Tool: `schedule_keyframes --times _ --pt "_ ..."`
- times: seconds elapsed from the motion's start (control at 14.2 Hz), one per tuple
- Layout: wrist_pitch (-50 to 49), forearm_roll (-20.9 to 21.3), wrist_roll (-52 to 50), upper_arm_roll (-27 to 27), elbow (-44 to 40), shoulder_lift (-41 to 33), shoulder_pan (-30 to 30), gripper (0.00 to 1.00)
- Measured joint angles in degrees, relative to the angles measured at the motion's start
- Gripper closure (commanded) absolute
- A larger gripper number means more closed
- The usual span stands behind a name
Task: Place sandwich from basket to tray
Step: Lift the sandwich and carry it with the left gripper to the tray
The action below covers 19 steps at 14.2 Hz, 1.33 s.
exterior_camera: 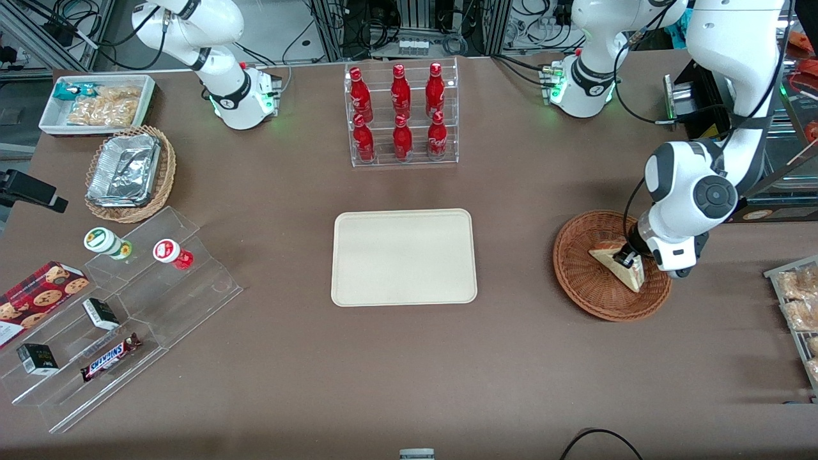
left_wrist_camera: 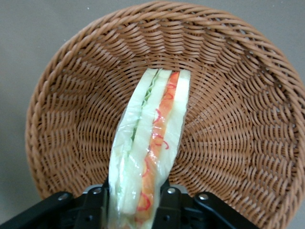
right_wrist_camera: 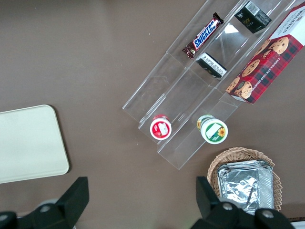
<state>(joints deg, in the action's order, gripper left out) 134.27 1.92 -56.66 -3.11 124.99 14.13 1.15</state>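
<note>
1. The basket (exterior_camera: 585, 271) sits on the brown surface (exterior_camera: 409, 358), toward the working arm's end.
2. The sandwich (exterior_camera: 618, 265) is in the basket. It stands on its edge, and the red and green filling (left_wrist_camera: 157, 138) shows along the cut side.
3. The tool (exterior_camera: 626, 259) is low over the basket. Its two fingers (left_wrist_camera: 167, 202) are clamped on the sandwich, one on each bread side.
4. The tray (exterior_camera: 404, 257) lies flat in the middle of the surface, well apart from the basket. Nothing is on it.
5. A clear rack (exterior_camera: 402, 115) holds six red bottles (exterior_camera: 401, 89) in two rows. It is farther from the front camera than the tray.
6. Toward the parked arm's end, a tan basket (exterior_camera: 163, 185) holds silver foil trays (exterior_camera: 124, 169).
7. A white bin (exterior_camera: 51, 105) near it holds snack packets (exterior_camera: 105, 105).
8. Clear steps (exterior_camera: 185, 300) hold two little tubs, small boxes and a candy bar (exterior_camera: 110, 358).
9. A cookie box (exterior_camera: 35, 300) leans beside the steps.
</note>
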Motion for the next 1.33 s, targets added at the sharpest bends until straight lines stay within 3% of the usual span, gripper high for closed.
schedule_keyframes --times 0.28,0.63,0.91,1.33 --pt "-15.01 0.13 1.18 -4.52 -10.29 -0.27 -0.08 0.96" --pt "-17.13 0.1 11.68 -13.45 -15.27 1.42 -2.68 0.96" --pt "-17.13 0.11 10.55 -14.37 -23.78 8.37 -12.37 0.99" --pt "-18.57 2.17 -1.68 -14.41 -38.31 20.68 -26.03 1.0"
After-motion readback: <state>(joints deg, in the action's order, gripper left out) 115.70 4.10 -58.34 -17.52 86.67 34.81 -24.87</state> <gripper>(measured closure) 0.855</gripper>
